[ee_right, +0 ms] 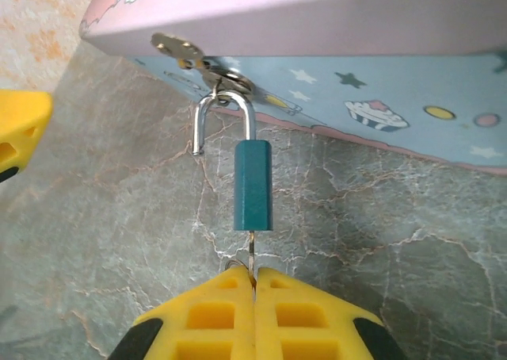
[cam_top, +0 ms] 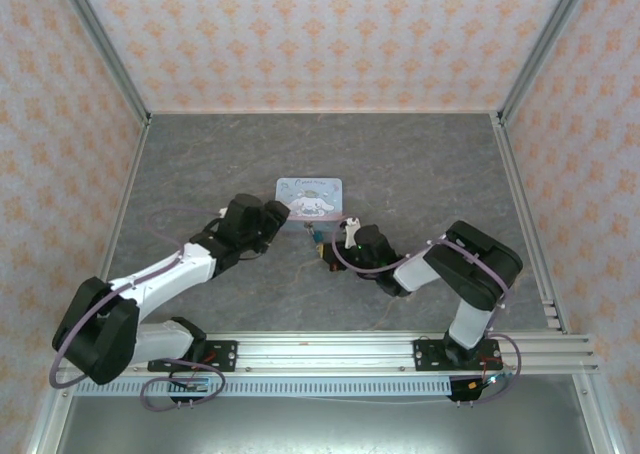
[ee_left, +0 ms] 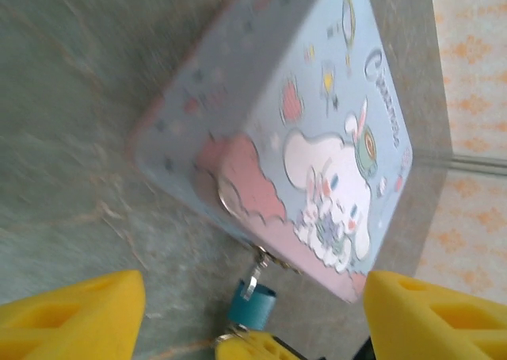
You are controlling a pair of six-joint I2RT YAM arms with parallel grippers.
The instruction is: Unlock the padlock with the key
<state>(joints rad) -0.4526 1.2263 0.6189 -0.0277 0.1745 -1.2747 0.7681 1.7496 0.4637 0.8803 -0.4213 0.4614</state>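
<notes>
A pale blue cartoon-printed tin (cam_top: 309, 196) sits on the grey marbled tabletop (cam_top: 420, 164). The padlock (ee_right: 253, 184) is at the tin's near side, toward the arm bases. Its silver shackle (ee_right: 224, 116) is threaded through the ring of the hasp (ee_right: 188, 57) on the tin's front wall. The teal body points away from the tin. One shackle leg runs into the body, and the other ends free beside it, clear of the body.

The right claw (ee_right: 253, 287) is on the side of the padlock away from the tin. Its yellow fingers (ee_right: 305, 320) are pressed together on the key (ee_right: 250, 254). The key's thin shaft runs from the fingertips straight into the end of the padlock body farthest from the tin. A bit of wire ring shows at the fingertips beside the shaft.

The left claw (cam_top: 282, 217) is at the tin's near-left corner and spread wide, gripping nothing. In its wrist view its two yellow fingers (ee_left: 75, 316) stand well apart. The tin's printed lid, the hasp and the padlock lie in the gap between them, and neither finger touches the tin.
</notes>
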